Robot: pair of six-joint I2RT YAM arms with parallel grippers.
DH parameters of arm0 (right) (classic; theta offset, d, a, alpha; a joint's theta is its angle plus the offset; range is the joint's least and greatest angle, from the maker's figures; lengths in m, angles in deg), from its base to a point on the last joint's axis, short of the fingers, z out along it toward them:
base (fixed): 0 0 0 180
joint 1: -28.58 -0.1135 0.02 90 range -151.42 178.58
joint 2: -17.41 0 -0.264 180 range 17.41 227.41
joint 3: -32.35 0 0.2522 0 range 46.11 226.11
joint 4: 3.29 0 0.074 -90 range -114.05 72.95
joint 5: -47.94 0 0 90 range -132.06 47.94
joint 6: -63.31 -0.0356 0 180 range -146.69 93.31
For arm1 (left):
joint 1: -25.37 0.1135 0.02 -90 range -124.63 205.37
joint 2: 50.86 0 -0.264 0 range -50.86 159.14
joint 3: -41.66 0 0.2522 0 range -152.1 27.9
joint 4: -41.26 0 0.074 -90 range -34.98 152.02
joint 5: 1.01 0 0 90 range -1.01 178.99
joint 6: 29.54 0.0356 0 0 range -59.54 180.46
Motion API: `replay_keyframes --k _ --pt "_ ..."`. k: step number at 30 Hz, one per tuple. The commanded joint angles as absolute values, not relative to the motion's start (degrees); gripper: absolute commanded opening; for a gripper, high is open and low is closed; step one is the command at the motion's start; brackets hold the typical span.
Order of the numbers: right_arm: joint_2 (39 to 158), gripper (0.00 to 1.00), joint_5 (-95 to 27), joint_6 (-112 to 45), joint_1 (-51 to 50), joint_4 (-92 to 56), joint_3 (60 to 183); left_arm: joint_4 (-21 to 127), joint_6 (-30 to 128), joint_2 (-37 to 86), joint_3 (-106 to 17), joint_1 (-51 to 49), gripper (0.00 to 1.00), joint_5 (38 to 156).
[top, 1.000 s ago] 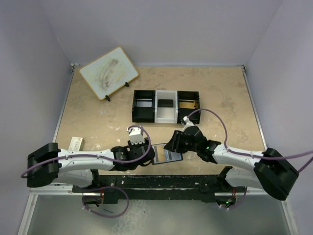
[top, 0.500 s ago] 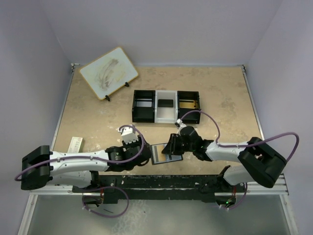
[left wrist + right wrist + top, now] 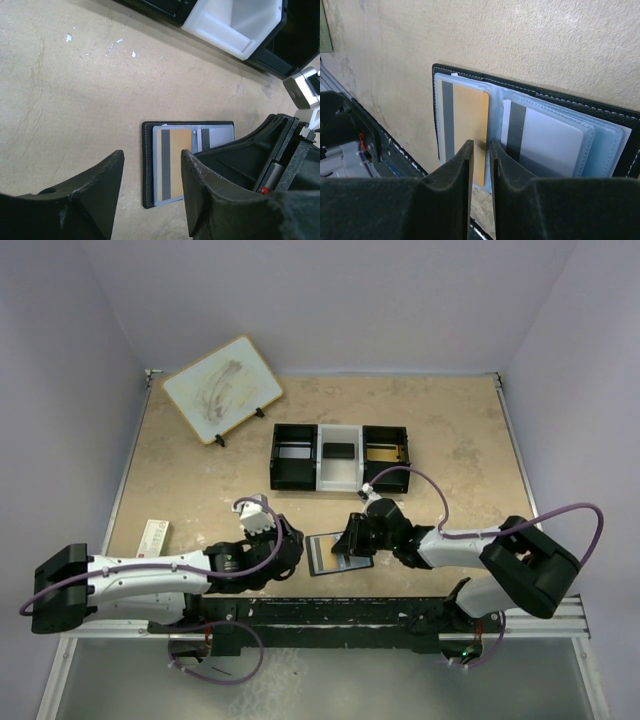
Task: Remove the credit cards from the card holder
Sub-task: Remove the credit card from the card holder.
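The card holder [image 3: 322,555] lies open and flat on the table, black outside and pale blue-grey inside. It also shows in the left wrist view [image 3: 147,165] and the right wrist view [image 3: 540,93]. An orange credit card [image 3: 465,125] with a grey stripe sits in its left sleeve, and a pale grey credit card [image 3: 547,137] in its right sleeve. My right gripper [image 3: 480,144] is over the holder's middle fold at the orange card's edge, its jaws closed to a thin slit with nothing clamped. My left gripper [image 3: 151,155] is open and empty just left of the holder.
A black-and-white three-compartment tray [image 3: 292,458] stands behind the holder, with a dark flat object [image 3: 339,451] in its middle part. A small whiteboard on a stand [image 3: 222,388] is at the back left. A white-and-red little box [image 3: 153,535] lies at the left edge.
My left arm has drawn back to the left, its gripper still beside the holder. My right arm has folded in closer, with its gripper staying on the holder.
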State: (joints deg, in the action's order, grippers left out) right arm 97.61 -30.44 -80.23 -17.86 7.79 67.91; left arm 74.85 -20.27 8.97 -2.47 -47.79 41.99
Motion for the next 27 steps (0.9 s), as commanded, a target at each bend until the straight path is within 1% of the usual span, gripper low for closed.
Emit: replay_keyframes --k 1,7,9,11,15,21,27 --pt "98.9 0.22 -30.2 -81.4 -17.7 10.6 67.0 66.8 -14.7 11.7 -2.3 -47.7 0.45 45.3" --pt "98.9 0.19 -30.4 -82.9 -17.7 12.2 66.2 61.2 -10.5 22.5 -6.1 -47.7 0.35 52.4" --pt "98.8 0.18 -30.4 -83.1 -17.7 12.4 66.0 62.0 -10.9 25.6 -7.5 -47.7 0.30 52.5" --pt "98.7 0.18 -30.4 -83.5 -17.7 12.5 65.8 61.3 -11.1 27.6 -7.8 -47.7 0.27 52.8" --pt "98.9 0.19 -30.1 -84.1 -17.7 13.1 65.4 58.0 -9.9 29.8 -7.3 -47.8 0.23 54.9" --pt "98.8 0.21 -30.0 -84.8 -17.7 13.6 65.0 58.7 -9.5 33.1 -7.9 -47.8 0.11 55.7" --pt "98.0 0.18 -29.8 -85.0 -17.7 13.9 65.0 62.0 -10.7 33.5 -7.6 -47.8 0.06 54.6"
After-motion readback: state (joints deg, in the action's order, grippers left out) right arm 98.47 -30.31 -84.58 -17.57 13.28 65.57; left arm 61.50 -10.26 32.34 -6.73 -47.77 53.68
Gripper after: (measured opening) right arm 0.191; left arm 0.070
